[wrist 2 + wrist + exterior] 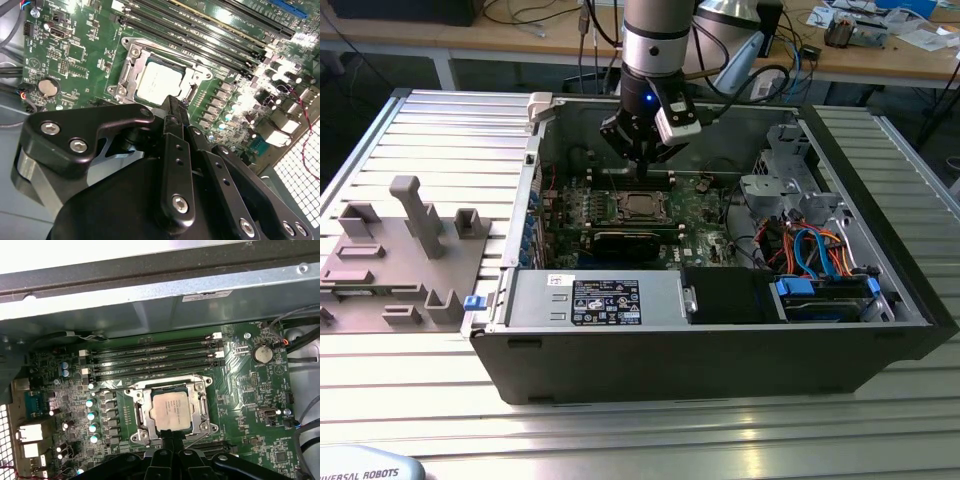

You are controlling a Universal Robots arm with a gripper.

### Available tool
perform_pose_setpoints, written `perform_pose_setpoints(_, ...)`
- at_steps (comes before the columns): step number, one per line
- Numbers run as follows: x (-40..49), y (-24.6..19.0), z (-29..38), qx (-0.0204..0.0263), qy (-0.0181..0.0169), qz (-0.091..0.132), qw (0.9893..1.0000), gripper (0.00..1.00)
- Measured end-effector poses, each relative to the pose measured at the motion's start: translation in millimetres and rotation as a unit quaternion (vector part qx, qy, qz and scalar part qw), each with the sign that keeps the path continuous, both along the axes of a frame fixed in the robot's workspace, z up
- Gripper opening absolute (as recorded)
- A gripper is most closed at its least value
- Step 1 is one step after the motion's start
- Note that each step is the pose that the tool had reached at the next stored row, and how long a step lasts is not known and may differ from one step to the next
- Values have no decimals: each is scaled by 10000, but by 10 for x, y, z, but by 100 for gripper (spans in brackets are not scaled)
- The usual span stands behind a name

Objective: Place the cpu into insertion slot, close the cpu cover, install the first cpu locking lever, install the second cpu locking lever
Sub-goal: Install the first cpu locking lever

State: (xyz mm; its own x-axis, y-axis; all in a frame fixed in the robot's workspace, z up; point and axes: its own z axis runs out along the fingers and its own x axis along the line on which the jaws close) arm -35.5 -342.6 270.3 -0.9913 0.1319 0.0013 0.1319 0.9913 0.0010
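On a ribbed grey metal table in the exterior view lies an open black computer case, the black gripper hanging over its green circuit board. In both wrist views the silvery square cpu sits in the metal-rimmed insertion slot beneath the thin silvery windowed cpu cover. The slim black fingers are pressed together, empty, just beside the cover's edge.

UNIVERSAL ROBOTS, its start cut off, at the bottom left of the exterior view; white label on the black box too small
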Motion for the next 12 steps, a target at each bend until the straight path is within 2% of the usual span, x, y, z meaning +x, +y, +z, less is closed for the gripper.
perform_pose_setpoints(8, 0, 0, 4, -1, -1, 2, 10000, 11)
perform_pose_setpoints(12, 0, 0, 42, -1, -1, 2, 10000, 11)
